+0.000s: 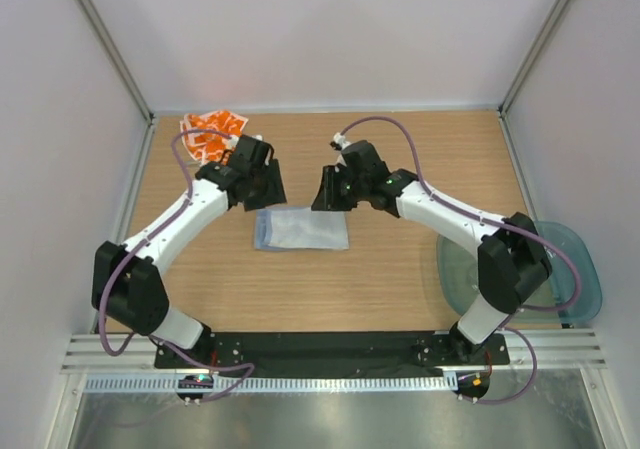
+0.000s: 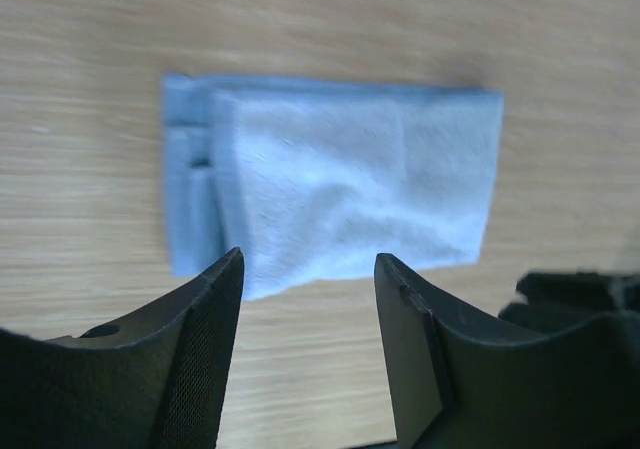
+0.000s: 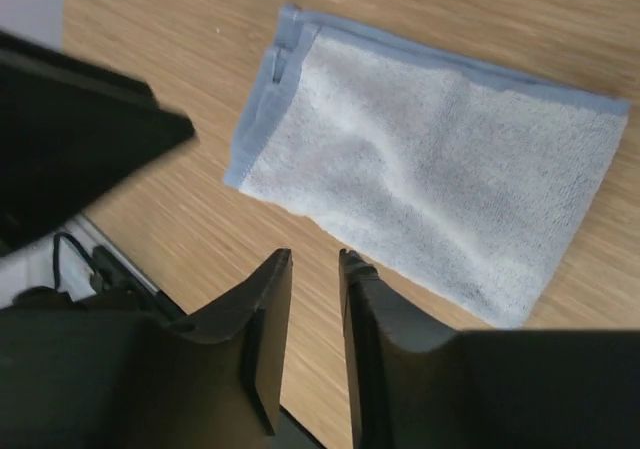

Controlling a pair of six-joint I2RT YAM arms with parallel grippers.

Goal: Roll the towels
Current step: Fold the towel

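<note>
A light blue towel [image 1: 301, 229] lies folded flat on the wooden table, between the two arms. It also shows in the left wrist view [image 2: 340, 194] and in the right wrist view [image 3: 430, 169]. My left gripper [image 1: 268, 191] hovers just behind the towel's left part; in its own view [image 2: 308, 269] the jaws stand open and empty above the towel's edge. My right gripper [image 1: 326, 191] hovers just behind the towel's right part; in its own view [image 3: 314, 261] the jaws stand a narrow gap apart with nothing between them.
An orange and white patterned cloth [image 1: 212, 133] lies at the back left of the table. A clear blue-green bowl [image 1: 565, 259] sits at the right edge beside the right arm. White walls enclose the table on three sides.
</note>
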